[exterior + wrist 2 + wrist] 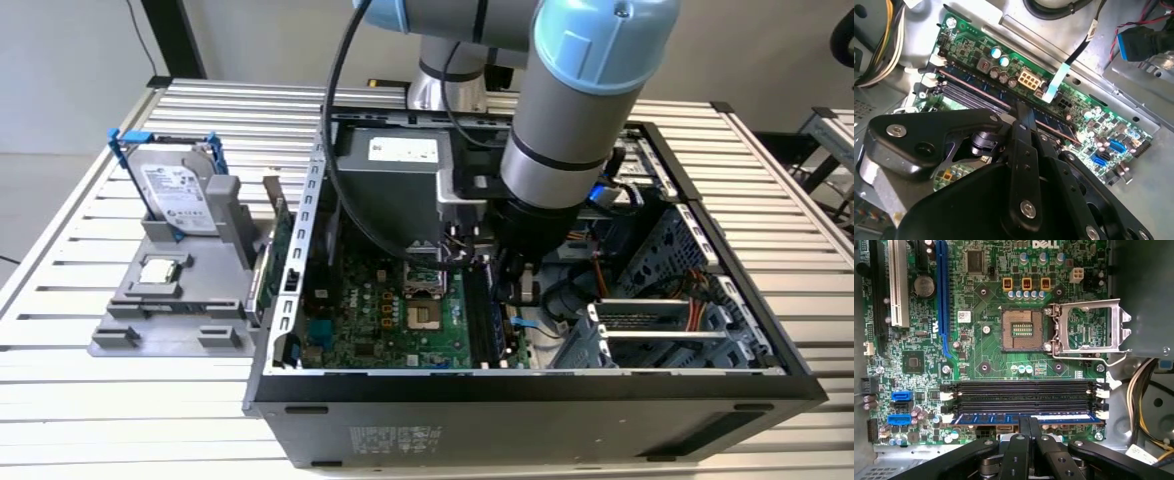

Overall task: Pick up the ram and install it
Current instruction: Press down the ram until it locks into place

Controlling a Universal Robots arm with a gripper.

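Gripper (1029, 432) lowered inside open computer case (534, 385), over memory slots (1024, 395) of green motherboard (994, 355). Jaws drawn nearly together, fingertips pressing down on top edge of ram (1024, 417) near its middle. Ram lying lengthwise in the outermost slot, the one nearest board edge, blue-labelled side visible in first wrist view; full seating not determinable. Neighbouring black slots unoccupied, white end latches (1102, 393) visible at slot ends. In second wrist view, gripper (1023, 107) fingers meeting down onto the same stick (1054, 122), running diagonally along board edge. Processor socket (1021, 330) open, metal retention frame (1089, 330) swung aside. In exterior view, arm (574, 110) descending into case, gripper (514, 275) near board's edge toward the exterior view's right. Grey fixture (180, 295) on slatted counter (80, 400) at the exterior view's left, well apart from case: hard drive (180, 195) in blue frame standing upright, small square processor chip (160, 270) lying flat in front of it.
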